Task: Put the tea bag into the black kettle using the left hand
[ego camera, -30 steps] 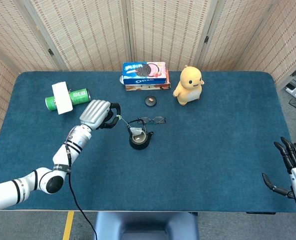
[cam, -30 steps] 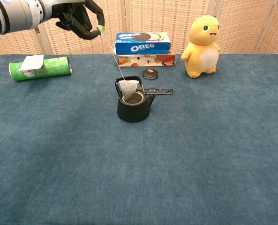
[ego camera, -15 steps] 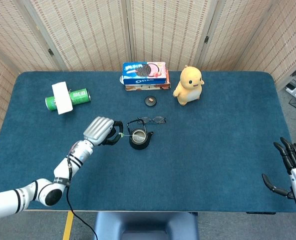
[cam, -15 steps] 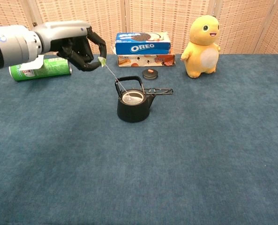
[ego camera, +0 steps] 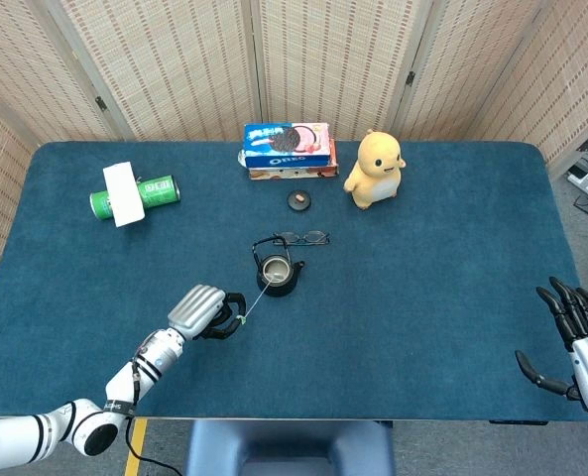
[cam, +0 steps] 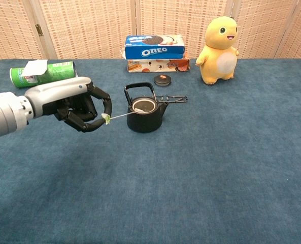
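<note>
Tea bag (cam: 141,107) is seen lowered inside the black kettle (cam: 145,116), its string drawn taut over the rim because the tag (cam: 106,119) is pinched by the left hand (cam: 84,109), while the right hand (ego camera: 576,342) is kept spread aside.

the black kettle (cam: 145,118) stands upright near the middle of the blue table, its handle raised and its lid off. the tea bag (cam: 139,107) lies inside its open mouth, pale against the dark rim. the bag's thin string (cam: 121,116) runs out leftward over the rim to a small green tag (cam: 106,119).
</note>
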